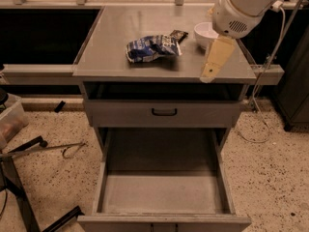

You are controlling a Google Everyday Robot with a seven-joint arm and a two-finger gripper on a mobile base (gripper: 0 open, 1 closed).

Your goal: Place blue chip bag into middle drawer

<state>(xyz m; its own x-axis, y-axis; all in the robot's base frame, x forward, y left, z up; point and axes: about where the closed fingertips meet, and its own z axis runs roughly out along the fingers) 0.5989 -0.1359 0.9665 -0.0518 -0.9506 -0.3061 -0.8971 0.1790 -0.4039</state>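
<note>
The blue chip bag lies on the grey counter top, left of a white bowl. A small dark brown snack wrapper lies at the bag's right end. The middle drawer is pulled out wide below the counter, and its flat grey floor holds nothing. My gripper hangs from the white arm over the counter's front right part, right of the bag and apart from it. Nothing is in the gripper.
A shallower grey drawer front with a black bar handle is closed above the open drawer. A cable hangs at the right. A metal stand and hook and a plastic bin sit on the speckled floor at the left.
</note>
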